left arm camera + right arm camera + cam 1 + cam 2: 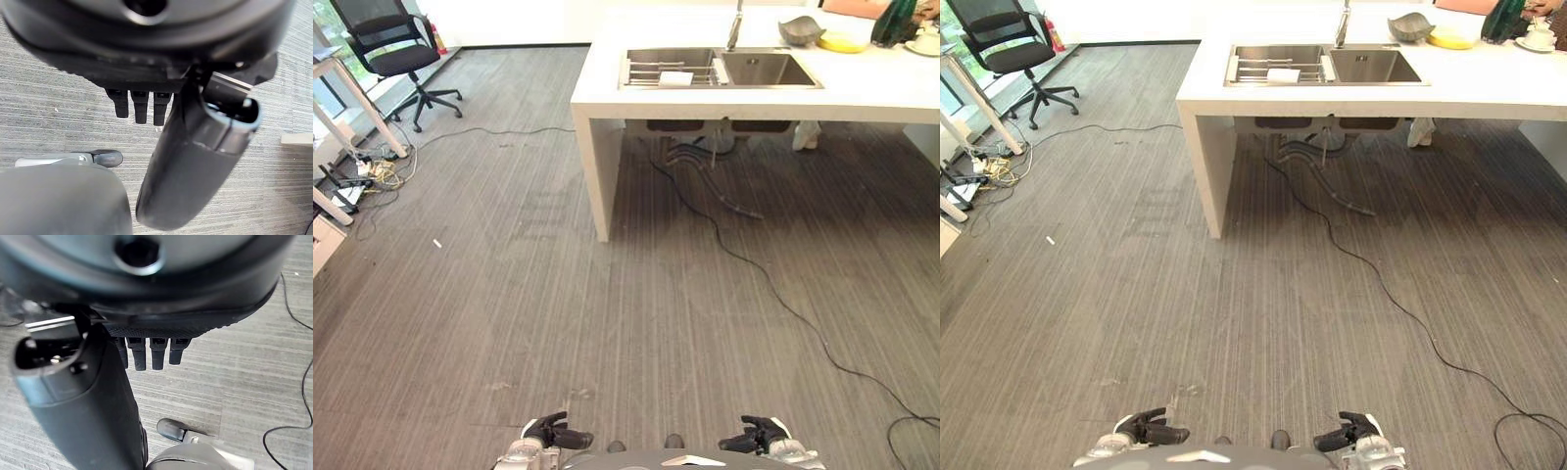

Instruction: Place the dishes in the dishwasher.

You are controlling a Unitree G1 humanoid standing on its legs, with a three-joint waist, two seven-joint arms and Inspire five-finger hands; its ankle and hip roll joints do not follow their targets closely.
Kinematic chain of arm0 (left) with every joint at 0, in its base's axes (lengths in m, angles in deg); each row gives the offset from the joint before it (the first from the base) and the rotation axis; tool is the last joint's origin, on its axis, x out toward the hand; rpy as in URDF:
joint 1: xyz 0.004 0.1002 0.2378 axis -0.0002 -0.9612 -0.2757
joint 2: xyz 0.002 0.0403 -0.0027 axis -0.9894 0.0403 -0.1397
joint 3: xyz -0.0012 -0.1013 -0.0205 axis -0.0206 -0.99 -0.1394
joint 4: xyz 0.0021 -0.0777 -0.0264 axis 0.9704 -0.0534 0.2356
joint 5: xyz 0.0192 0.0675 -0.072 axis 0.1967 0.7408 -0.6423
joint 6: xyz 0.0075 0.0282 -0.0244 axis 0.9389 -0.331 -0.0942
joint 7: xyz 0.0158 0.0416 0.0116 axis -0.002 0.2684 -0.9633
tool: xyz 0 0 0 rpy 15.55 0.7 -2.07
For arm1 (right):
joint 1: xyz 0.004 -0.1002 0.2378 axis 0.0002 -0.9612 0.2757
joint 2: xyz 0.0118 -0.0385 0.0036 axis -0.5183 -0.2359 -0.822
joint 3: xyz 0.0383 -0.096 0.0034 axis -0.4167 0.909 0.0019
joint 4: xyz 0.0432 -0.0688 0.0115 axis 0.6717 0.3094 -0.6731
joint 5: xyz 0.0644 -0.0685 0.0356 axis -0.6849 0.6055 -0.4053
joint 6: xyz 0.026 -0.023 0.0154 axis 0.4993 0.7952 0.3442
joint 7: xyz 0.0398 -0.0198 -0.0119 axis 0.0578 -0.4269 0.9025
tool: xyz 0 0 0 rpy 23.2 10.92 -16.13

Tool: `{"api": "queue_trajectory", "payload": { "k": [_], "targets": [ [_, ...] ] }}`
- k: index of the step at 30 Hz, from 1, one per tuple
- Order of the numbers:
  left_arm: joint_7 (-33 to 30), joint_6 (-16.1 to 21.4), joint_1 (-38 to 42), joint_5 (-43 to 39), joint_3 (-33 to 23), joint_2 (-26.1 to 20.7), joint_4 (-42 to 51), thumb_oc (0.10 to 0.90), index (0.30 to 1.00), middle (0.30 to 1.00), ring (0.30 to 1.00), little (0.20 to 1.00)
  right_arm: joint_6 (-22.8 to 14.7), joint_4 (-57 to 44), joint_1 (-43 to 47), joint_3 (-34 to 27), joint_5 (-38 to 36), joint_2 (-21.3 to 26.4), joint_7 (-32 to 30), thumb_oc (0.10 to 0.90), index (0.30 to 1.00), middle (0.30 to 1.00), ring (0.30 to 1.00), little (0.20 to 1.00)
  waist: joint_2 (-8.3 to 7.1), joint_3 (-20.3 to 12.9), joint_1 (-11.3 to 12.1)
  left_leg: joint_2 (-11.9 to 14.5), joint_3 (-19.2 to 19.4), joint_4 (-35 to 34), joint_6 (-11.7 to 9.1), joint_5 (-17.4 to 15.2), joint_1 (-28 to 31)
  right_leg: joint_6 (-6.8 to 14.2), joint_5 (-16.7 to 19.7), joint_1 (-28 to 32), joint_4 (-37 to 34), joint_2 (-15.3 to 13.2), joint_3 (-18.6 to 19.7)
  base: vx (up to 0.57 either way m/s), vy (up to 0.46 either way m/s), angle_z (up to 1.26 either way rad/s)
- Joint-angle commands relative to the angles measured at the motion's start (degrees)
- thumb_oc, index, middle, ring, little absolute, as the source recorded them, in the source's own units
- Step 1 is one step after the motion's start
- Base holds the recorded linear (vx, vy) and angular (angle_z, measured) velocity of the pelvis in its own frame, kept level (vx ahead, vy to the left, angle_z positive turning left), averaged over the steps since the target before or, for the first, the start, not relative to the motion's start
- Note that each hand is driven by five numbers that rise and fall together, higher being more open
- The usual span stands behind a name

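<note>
Dishes sit far ahead and to the right on the white counter (862, 83): a grey bowl (801, 30), a yellow plate (843, 42) and a white cup (927, 41) beyond the steel sink (720, 69). Both hands hang low, well apart from them, the right hand (756, 434) on the nearer side. Left hand (555, 431) and right alike are relaxed, fingers straight, holding nothing above the ribbed grey floor (607, 313).

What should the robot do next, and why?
Probably walk up to the counter. The dishes, a grey bowl and a yellow plate, sit beside the sink, far ahead, while the left hand and right hand hang low, holding nothing.
</note>
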Motion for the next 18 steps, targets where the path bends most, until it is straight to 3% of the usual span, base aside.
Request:
{"api": "queue_trajectory", "payload": {
  "k": [1,18],
  "targets": [
    [-0.9,1.6,2.5,-1.9,-0.1,2.7,-0.8,0.800,0.900,0.900,0.900,0.900,-0.8,2.0,1.0,1.6,-2.3,0.6,-0.3,0.800,0.900,0.900,0.900,0.900,-1.16,-1.0,0.3,0.5,1.8,0.1,-2.6,-2.4,-0.8,6.7,-8.0,2.7,0.9,-4.0,0.2,0.00,0.000,0.00],
    [-3.2,1.4,2.4,-3.2,-3.1,2.8,-4.7,0.800,0.900,0.900,0.900,0.900,-1.2,1.5,2.1,2.0,-3.5,0.0,-1.4,0.800,0.900,0.900,0.900,0.900,-1.20,-1.7,0.7,0.6,1.7,0.1,-2.7,-2.5,-0.1,6.3,-8.7,3.6,0.9,-3.7,0.0,0.00,-0.004,0.00]
  ]
}}
